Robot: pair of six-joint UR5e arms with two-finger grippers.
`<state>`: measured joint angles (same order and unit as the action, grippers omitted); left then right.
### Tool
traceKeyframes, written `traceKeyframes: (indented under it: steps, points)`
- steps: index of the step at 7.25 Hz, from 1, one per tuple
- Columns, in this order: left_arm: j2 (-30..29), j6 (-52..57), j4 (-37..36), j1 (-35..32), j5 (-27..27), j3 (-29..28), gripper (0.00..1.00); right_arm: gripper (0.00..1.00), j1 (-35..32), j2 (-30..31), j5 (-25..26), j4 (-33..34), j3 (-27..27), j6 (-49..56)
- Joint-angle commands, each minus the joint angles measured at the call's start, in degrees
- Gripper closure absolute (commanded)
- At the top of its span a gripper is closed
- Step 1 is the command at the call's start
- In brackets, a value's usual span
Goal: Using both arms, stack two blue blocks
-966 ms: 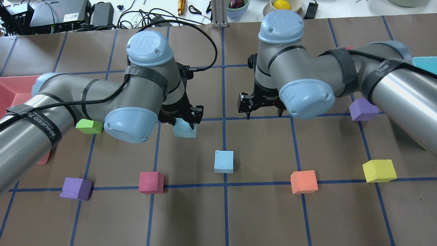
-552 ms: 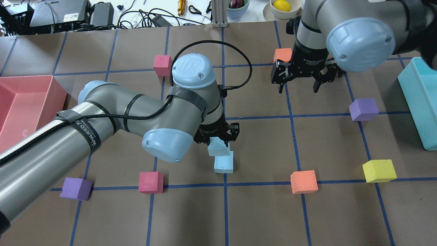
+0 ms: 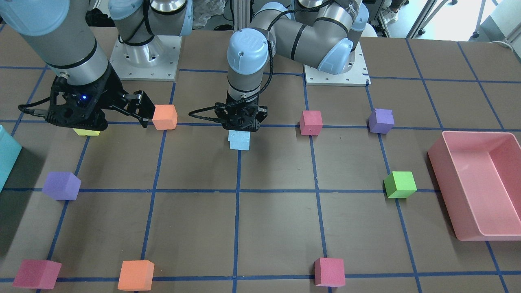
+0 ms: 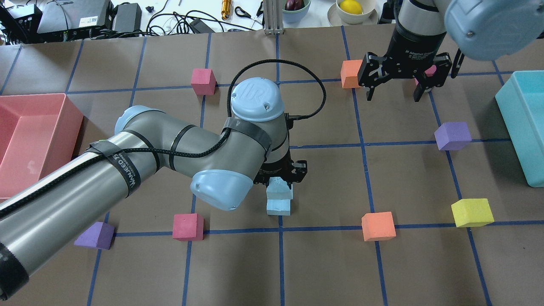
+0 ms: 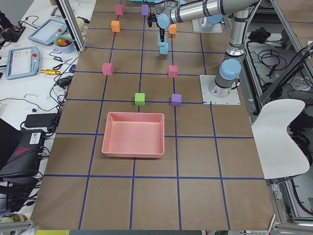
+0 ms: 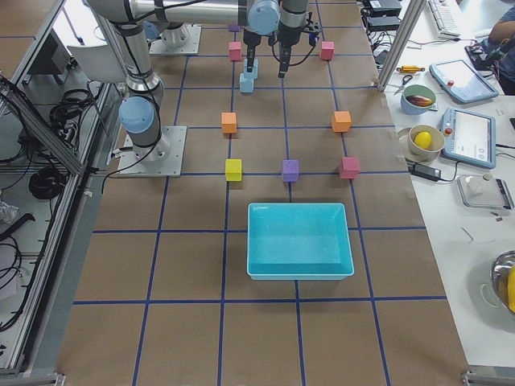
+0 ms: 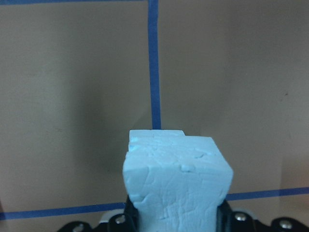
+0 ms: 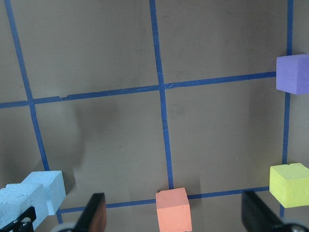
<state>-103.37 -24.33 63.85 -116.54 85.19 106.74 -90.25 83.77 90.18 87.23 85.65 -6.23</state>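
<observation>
My left gripper [image 4: 280, 175] is shut on one pale blue block [image 4: 279, 187] and holds it directly over the second blue block [image 4: 279, 207], which sits on the table near the centre line. The two overlap and look slightly offset; I cannot tell whether they touch. The held block fills the lower middle of the left wrist view [image 7: 176, 188]. The pair shows below the left gripper in the front view [image 3: 239, 141]. My right gripper [image 4: 393, 90] is open and empty at the far right, beside an orange cube [image 4: 350, 72]. Its fingers [image 8: 94, 215] frame an orange cube in the right wrist view.
A pink tray [image 4: 63, 108] stands at the left edge and a teal bin [image 4: 510, 110] at the right. Loose cubes lie around: orange [image 4: 378, 226], yellow [image 4: 471, 212], purple [image 4: 452, 136], red [image 4: 188, 226], purple [image 4: 94, 234], red [image 4: 202, 81], green [image 3: 400, 184].
My left gripper has carried its blue block rightward and nearer, over the second blue block. My right arm has pulled back to the far right, still open.
</observation>
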Motion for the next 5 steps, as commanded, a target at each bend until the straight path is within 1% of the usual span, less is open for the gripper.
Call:
traceKeyframes:
  steps: [1,4,5]
  points:
    - [-0.17,-0.19,-0.22,-0.53,0.59,1.62,1.0,0.0,1.04,0.34,-0.27,0.04,-1.01,0.69]
    - [-0.87,-0.72,-0.4,-0.71,0.33,1.72,1.0,0.0,1.31,0.95,-0.26,-0.04,-1.45,0.78]
    - [-0.96,-0.63,-0.48,-0.71,0.42,1.63,0.62,0.0,1.31,0.95,-0.18,-0.04,-1.45,0.78]
